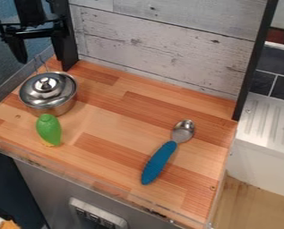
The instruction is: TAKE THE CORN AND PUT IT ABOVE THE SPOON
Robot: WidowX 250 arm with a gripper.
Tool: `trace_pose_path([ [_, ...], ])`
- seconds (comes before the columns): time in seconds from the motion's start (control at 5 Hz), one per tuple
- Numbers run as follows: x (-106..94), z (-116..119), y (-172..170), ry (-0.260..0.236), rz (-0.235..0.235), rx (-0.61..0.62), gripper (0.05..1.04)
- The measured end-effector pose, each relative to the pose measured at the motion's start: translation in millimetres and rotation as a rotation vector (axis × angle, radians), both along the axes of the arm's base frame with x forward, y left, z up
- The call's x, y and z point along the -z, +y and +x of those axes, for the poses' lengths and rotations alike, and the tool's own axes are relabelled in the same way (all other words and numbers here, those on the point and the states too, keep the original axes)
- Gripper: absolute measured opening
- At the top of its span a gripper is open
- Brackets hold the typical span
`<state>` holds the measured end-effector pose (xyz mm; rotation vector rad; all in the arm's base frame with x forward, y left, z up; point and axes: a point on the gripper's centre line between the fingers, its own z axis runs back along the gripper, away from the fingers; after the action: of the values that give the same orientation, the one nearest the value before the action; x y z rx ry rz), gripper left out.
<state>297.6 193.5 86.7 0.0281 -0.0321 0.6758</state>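
Claw (41,61): spread wide, empty, upper left
Corn (49,130): on the counter (111,130), nearer the camera than the claw, lidded pot (53,108) between
Long axis: roughly up-down in view, yellow end away from pot

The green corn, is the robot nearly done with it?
Nothing looks done: the green-and-yellow toy corn sits by the silver metal pot, away from the blue-handled metal spoon. The black gripper has empty jaws. Left: picking up the corn and putting it above the spoon.
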Motion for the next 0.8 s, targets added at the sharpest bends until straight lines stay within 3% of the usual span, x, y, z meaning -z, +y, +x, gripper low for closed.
trace_pose_path([
  [0.2, 11.3, -3, -2, 0.028, -0.018, 0.003, 1.001],
  [0.4, 7.9, -16, -9, 0.02, -0.005, -0.004, 1.001],
  [0.6, -11.6, -31, -7, -0.048, 0.004, -0.015, 1.001],
  [0.8, -13.9, -52, -13, -0.054, 0.002, 0.001, 1.001],
])
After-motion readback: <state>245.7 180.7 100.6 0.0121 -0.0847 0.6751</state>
